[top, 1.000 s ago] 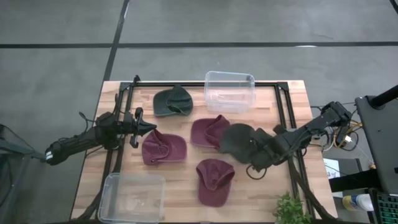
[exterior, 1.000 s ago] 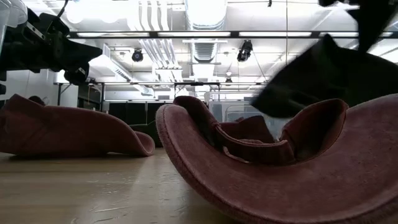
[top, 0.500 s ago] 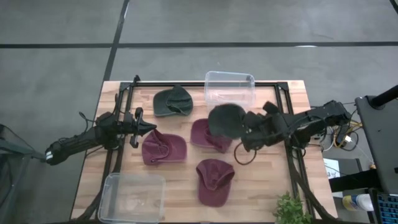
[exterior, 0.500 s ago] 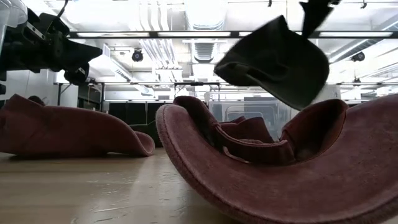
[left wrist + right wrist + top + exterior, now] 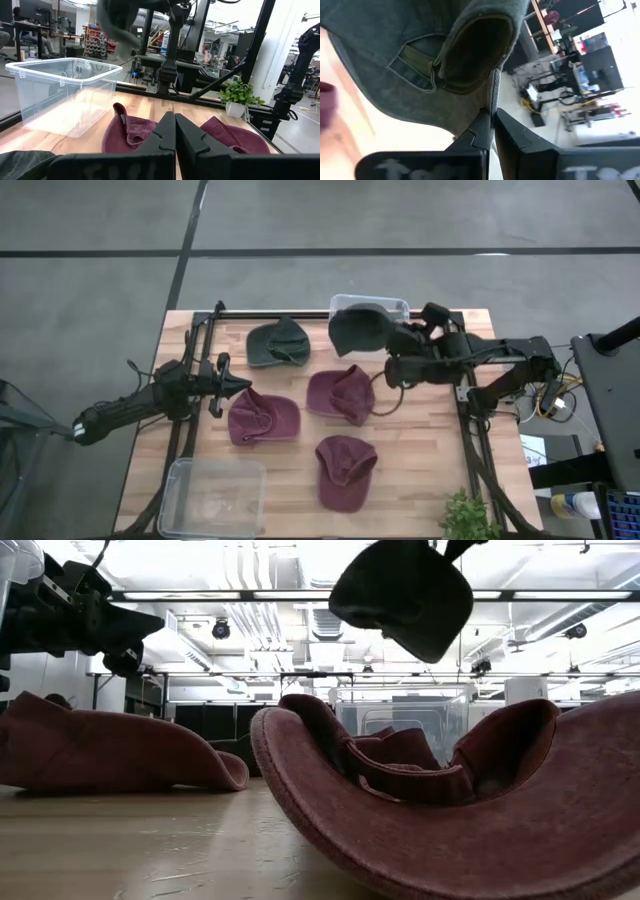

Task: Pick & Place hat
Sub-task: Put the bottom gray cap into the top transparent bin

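My right gripper [image 5: 392, 340] is shut on a dark green hat [image 5: 358, 328], carried in the air over the near edge of the clear bin [image 5: 398, 308] at the table's far side. The low view shows that hat [image 5: 402, 595] hanging high. A second dark green hat [image 5: 276, 342] lies flat on the far left of the table. Three maroon hats [image 5: 262, 417] [image 5: 340, 393] [image 5: 346, 470] lie on the wood. My left gripper [image 5: 243, 385] is shut and hovers beside the left maroon hat, touching nothing. My right gripper pinches the dark green hat by its edge [image 5: 491, 90] between the two fingers, which come level from the table's right. The hat is lifted clear of the table and hangs out past the fingertips, its opening and back strap facing the wrist camera.
A second clear bin [image 5: 213, 496] sits at the table's near left corner. A small potted plant [image 5: 468, 518] stands at the near right edge. Black frame rails [image 5: 463, 370] run along both sides of the table.
My right gripper has swung from the table's right middle toward the far edge and up, carrying the dark green hat off the maroon hat beside it and over to the far clear bin. The hat has risen and now hangs higher in the low view.
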{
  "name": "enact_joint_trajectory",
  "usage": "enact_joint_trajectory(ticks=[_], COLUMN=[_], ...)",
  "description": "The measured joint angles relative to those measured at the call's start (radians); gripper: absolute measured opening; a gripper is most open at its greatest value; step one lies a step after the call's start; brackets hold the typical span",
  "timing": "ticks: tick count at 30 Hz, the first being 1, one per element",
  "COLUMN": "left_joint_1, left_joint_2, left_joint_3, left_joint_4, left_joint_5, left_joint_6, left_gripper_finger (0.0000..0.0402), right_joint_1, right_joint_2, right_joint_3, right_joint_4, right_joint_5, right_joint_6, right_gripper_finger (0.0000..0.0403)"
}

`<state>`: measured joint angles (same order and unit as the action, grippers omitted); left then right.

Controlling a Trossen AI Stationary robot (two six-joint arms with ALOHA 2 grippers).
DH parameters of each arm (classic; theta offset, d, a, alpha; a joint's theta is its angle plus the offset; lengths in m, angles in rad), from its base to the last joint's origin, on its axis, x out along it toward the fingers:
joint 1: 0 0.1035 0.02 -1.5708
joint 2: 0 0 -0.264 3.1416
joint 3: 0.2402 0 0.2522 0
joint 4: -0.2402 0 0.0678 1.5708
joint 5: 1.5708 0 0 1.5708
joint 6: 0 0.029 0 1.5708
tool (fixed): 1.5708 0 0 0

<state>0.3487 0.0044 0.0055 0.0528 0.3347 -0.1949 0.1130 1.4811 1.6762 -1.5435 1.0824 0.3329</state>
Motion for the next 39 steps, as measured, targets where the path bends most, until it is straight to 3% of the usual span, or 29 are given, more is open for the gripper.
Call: enact_joint_trajectory(ticks=[4,12,18,31,39], left_joint_1=[0.0,0.0,0.0,0.0,0.0], left_joint_2=[0.0,0.0,0.0,0.0,0.0], left_joint_3=[0.0,0.0,0.0,0.0,0.0], left_joint_4=[0.0,0.0,0.0,0.0,0.0], left_joint_5=[0.0,0.0,0.0,0.0,0.0], left_joint_6=[0.0,0.0,0.0,0.0,0.0], left_gripper_finger=[0.0,0.0,0.0,0.0,0.0], right_joint_1=[-0.075,-0.214,-0.323,-0.542,-0.61], right_joint_2=[0.009,0.009,0.009,0.026,0.148], right_joint_3=[0.008,0.0,0.0,-0.002,-0.003], right_joint_4=[0.038,0.291,0.484,0.498,0.448], right_joint_5=[-0.001,-0.013,-0.167,-0.497,-0.541], right_joint_6=[-0.144,-0.535,-0.767,-0.866,-0.901], right_gripper_finger=[0.0011,0.0011,0.0011,0.0011,0.0011])
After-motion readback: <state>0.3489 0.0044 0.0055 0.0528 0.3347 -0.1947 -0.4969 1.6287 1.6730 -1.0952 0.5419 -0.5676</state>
